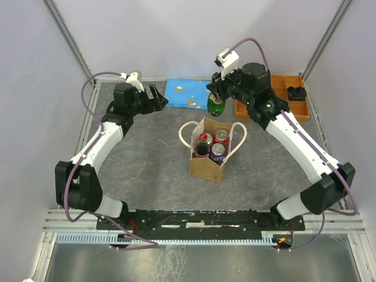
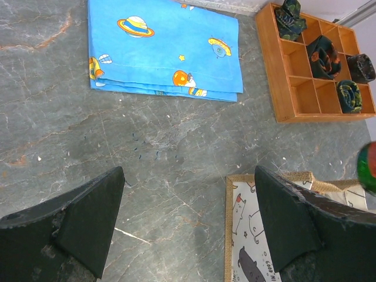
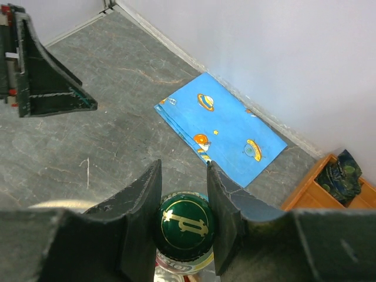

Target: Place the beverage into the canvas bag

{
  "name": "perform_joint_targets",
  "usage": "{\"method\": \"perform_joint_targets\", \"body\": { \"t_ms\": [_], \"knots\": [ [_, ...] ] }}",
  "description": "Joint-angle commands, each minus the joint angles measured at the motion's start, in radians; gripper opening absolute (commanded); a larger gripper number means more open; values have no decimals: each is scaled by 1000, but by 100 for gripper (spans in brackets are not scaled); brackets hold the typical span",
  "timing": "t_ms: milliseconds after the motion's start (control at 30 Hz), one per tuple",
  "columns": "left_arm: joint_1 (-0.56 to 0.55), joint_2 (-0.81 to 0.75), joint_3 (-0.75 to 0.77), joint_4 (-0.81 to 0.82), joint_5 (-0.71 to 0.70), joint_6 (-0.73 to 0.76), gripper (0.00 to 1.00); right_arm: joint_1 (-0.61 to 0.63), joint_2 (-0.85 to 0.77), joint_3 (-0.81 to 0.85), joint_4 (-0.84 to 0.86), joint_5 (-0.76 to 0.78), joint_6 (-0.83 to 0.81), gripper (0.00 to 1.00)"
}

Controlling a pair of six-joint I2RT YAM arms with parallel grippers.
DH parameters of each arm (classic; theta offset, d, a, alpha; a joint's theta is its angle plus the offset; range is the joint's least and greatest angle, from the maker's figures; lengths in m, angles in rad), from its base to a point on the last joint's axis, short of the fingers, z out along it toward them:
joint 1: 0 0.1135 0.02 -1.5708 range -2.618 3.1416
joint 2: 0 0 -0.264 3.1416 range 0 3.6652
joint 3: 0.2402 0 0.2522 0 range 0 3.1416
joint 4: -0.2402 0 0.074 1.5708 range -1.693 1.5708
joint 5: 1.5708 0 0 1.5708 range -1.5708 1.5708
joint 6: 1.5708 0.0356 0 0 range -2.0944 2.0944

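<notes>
While the right arm [image 1: 299, 141] reaches in from 4 o'clock, its jaws are partly closed and clamped on the dark green drink container with a gold emblem on its top [image 3: 183, 232], one finger on either side of its neck. Container is held clear of the desk [image 1: 147, 170], at roughly 12 o'clock from the bag and close to its far rim. Cannot tell from the overhead view whether it is already over the opening.

Upright tan-brown canvas bag with two cream loop handles [image 1: 205, 167] stands near desk centre, mouth open. Four drinks stand inside it, red and purple tops visible.

Left arm [image 1: 100, 144] extends from 8 o'clock. Its jaws are spread wide and hold nothing, hovering over bare desk at about 10 o'clock from the bag, well apart from it.

Folded blue cloth printed with planets [image 1: 187, 94] lies flat at 11 o'clock, against the far edge. Orange wooden compartment tray [image 1: 296, 108] sits at 2 o'clock, with dark rolled fabric items [image 2: 323, 56] in several compartments.
</notes>
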Motion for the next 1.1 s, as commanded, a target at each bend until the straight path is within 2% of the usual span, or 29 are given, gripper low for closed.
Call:
{"method": "perform_joint_targets", "body": {
  "t_ms": [0,300,1067],
  "knots": [
    [-7,-14,35,28,26,-31,97,1,-164,-22,79,10,4,0],
    [-25,-20,34,20,28,-17,97,32,-287,-150,41,25,69,0],
    [-57,-18,31,12,23,3,97,234,-398,-256,-110,127,136,0]
  ]
}}
